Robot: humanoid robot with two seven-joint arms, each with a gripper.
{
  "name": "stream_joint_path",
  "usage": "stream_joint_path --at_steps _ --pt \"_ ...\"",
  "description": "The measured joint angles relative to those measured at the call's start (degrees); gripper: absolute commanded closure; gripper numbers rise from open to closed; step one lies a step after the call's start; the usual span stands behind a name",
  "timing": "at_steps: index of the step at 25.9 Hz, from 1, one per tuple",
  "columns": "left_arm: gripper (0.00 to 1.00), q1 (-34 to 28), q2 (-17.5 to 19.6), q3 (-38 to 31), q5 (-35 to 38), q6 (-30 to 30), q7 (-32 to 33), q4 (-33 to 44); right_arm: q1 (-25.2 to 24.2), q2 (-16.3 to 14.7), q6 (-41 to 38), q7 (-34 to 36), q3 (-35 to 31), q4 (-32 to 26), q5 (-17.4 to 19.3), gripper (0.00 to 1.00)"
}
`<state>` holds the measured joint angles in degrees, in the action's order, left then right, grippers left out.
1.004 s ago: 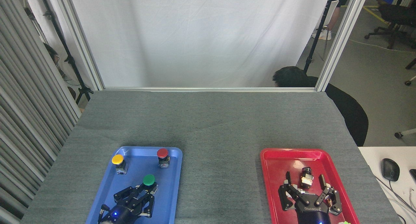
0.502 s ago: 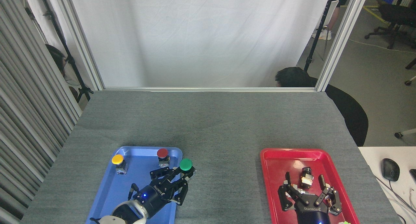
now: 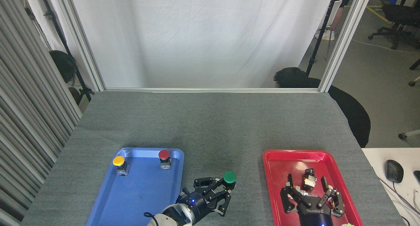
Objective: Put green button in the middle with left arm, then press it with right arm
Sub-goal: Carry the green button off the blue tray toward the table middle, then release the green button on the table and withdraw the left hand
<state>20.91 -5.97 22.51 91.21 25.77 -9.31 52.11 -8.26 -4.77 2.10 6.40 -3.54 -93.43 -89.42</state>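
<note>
The left end effector is clenched on the green button over the bare grey surface between the blue tray and red tray, while the right end effector hangs with fingers spread over the red tray.

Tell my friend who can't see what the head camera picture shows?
The left gripper holds the green button over the grey cloth, between a blue tray and a red tray. The right gripper hangs open over the red tray.
</note>
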Motion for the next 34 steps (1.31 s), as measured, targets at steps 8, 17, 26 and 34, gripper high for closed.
stream_joint_path --at_steps 8,17,26,34 --pt "0.32 -0.1 -0.2 0.4 0.2 -1.0 0.0 -0.9 0.0 0.2 0.0 -0.1 0.0 0.0 -0.2 0.00" --pt "0.01 -2.0 0.3 0.4 0.0 -0.4 -0.8 2.6 0.0 0.5 -0.1 -0.2 0.2 0.6 -0.3 0.01" --pt "0.01 -14.0 8.3 -2.3 -0.3 -13.5 -0.8 27.4 0.0 1.6 -1.4 -3.2 2.4 1.4 -0.4 0.44" --pt "0.01 -22.4 12.2 -14.2 -8.5 -22.0 -1.0 33.6 0.3 2.7 -6.2 -3.5 5.4 2.1 -1.5 1.00"
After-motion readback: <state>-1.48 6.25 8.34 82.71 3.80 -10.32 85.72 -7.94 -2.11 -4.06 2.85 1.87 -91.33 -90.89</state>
